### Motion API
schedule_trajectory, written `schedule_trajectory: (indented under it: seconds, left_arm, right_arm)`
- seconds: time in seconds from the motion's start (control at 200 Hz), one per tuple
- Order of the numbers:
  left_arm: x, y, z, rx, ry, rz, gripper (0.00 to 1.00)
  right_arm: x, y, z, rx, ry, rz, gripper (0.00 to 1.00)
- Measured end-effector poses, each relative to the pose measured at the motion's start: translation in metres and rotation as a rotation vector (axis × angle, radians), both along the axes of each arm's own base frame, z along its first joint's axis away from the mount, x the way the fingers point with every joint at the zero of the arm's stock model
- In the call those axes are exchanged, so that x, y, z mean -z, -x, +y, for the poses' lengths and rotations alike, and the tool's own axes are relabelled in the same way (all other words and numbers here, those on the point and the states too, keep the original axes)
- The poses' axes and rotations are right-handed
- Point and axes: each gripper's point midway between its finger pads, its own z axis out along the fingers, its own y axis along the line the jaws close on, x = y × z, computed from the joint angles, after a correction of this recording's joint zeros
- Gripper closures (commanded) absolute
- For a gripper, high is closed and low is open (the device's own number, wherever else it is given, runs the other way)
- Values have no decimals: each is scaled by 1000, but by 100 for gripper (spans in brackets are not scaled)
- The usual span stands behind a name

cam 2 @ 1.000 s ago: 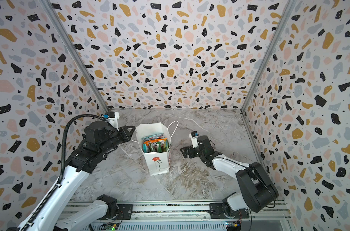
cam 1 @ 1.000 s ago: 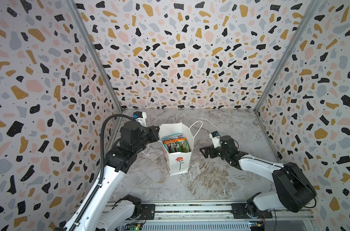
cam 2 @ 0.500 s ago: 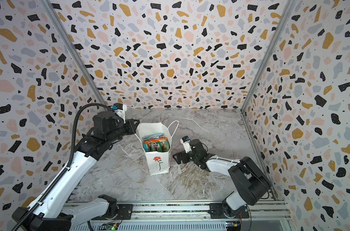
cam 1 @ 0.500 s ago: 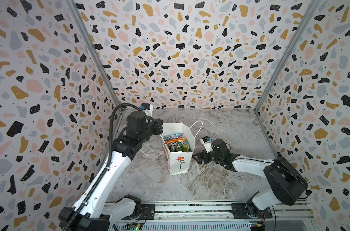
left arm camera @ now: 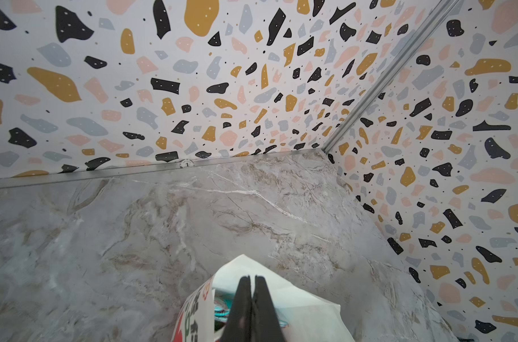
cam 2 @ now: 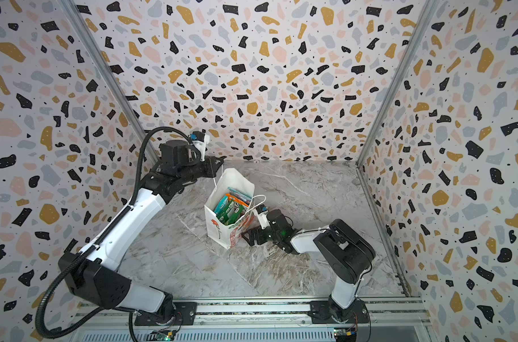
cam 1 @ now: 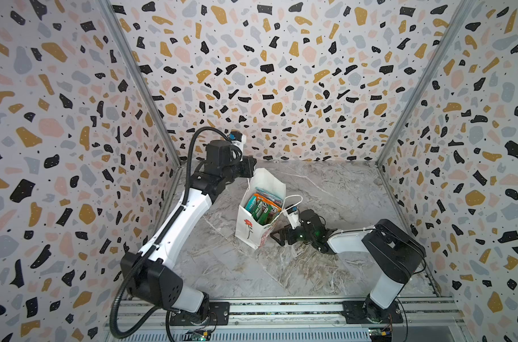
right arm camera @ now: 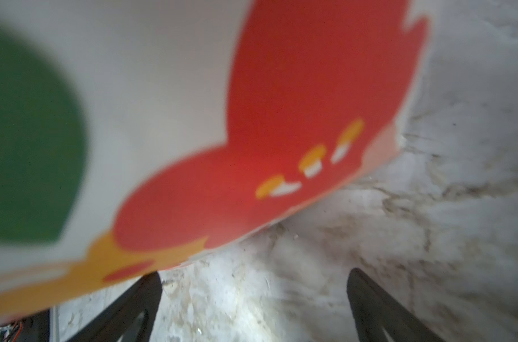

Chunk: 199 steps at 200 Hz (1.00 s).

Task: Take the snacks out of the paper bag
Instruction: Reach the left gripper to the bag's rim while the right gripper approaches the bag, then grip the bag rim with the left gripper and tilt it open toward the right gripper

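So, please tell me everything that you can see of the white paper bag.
The paper bag is small, white, of smooth paper, with a red flower on a black stem on its front and red and green print on one side. It stands open on the marble-look table, with snack packets inside. The shut left gripper holds one cord handle up; the other handle hangs loose. The open right gripper is at its base.

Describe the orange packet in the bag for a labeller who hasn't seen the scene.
Find the white paper bag with the red flower, mid-way across the marble table, and look into its open top. Of the packets on edge inside, it is the only orange packet, wedged between a teal packet behind and green packets in front.
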Motion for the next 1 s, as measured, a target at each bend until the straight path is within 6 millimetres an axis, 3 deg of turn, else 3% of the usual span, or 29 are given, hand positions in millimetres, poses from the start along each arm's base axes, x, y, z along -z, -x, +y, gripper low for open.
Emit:
schedule_trajectory:
  seconds: [0.406, 0.636, 0.806, 0.996]
  left_arm:
    - [5, -39, -29, 132, -70, 10, 100]
    - [3, -37, -41, 194, -112, -12, 100]
    - [19, -9, -68, 269, -140, -14, 100]
    - [40, 30, -91, 328, -167, 2, 100]
  right_arm:
    - [-2, -67, 51, 84, -97, -78, 1]
    - [3, -81, 65, 84, -118, -80, 1]
    - [9, -62, 35, 117, -73, -66, 1]
    - [13, -41, -38, 230, 23, -53, 1]
